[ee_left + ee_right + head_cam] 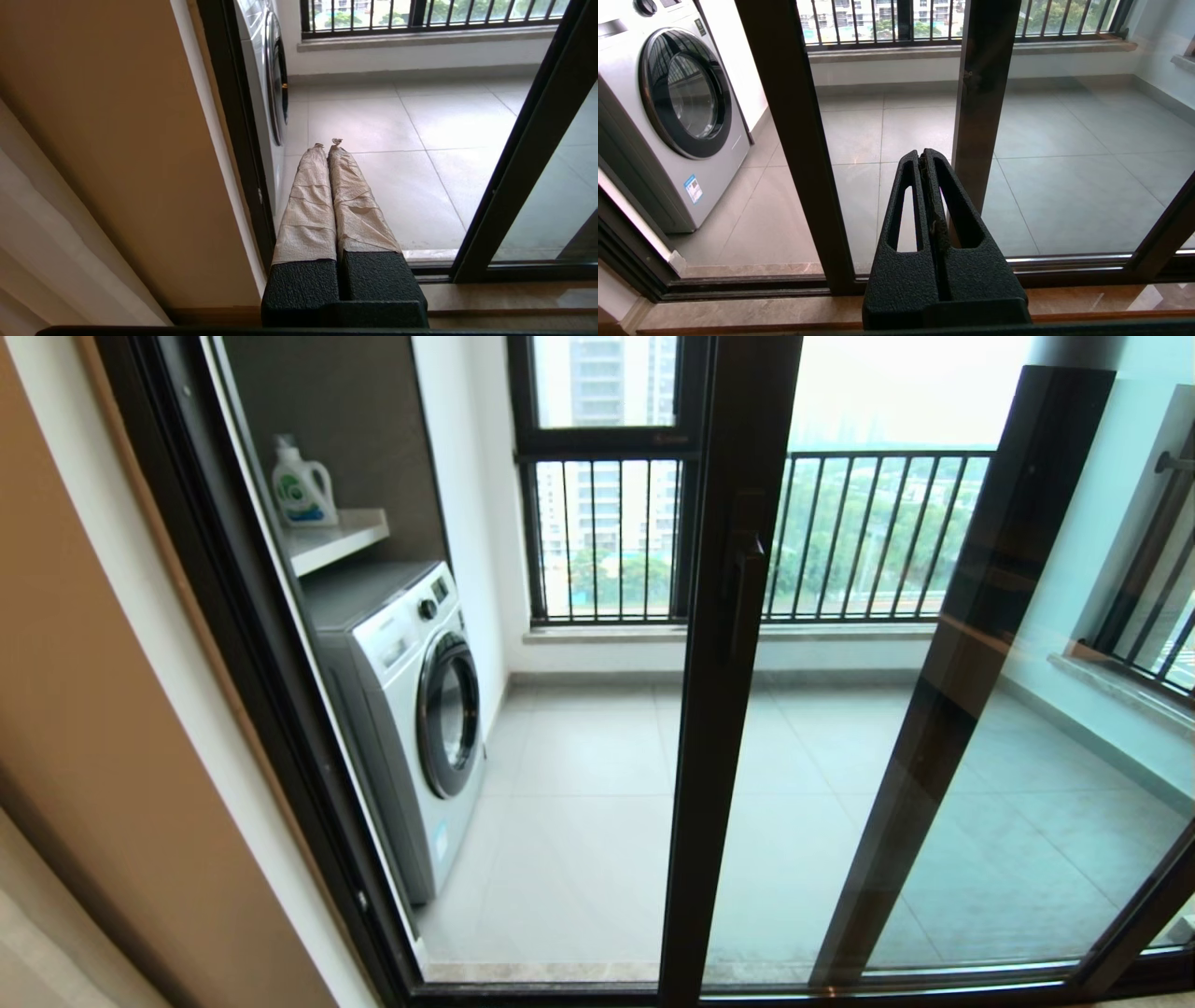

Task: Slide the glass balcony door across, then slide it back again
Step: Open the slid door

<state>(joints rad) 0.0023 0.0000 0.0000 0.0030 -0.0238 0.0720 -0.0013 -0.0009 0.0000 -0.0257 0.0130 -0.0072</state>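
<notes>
The glass balcony door point(738, 709) stands partly slid to the right, its dark upright near the middle of the head view with a slim dark handle point(744, 588) on it. Left of that upright the doorway is open to the balcony. Neither gripper shows in the head view. My left gripper point(327, 145), its fingers wrapped in beige tape, is shut and empty, low at the open gap beside the left jamb; the door's upright point(523, 177) is off to its side. My right gripper point(920, 156) is shut and empty, low before the door's glass, apart from the upright point(803, 154).
A second dark-framed pane's upright point(980, 644) shows through the door's glass. On the balcony a washing machine point(411, 709) stands at the left under a shelf with a detergent bottle point(301, 485). A barred window point(607, 541) is at the back. A tan wall point(112, 709) borders the left jamb.
</notes>
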